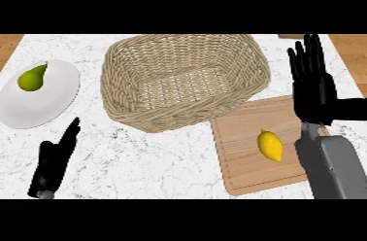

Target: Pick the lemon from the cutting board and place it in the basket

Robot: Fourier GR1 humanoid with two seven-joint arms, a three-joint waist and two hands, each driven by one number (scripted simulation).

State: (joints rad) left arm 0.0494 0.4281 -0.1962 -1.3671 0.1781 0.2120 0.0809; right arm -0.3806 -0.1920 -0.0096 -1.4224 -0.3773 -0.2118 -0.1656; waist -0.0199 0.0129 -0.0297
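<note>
A yellow lemon (pixel 269 145) lies on the wooden cutting board (pixel 240 162) at the right of the counter. The woven wicker basket (pixel 122 70) stands behind the board, at the middle, and holds nothing. My right hand (pixel 313 84) is open, fingers straight and pointing away, hovering over the board's far right corner, to the right of and beyond the lemon. My left hand (pixel 56 160) shows at the lower left, open with fingers straight, resting over the marble counter, far from the lemon.
A white plate (pixel 54 99) at the left carries a green pear (pixel 32 78). Wooden surfaces show at the far left and far right edges of the marble counter (pixel 158 157).
</note>
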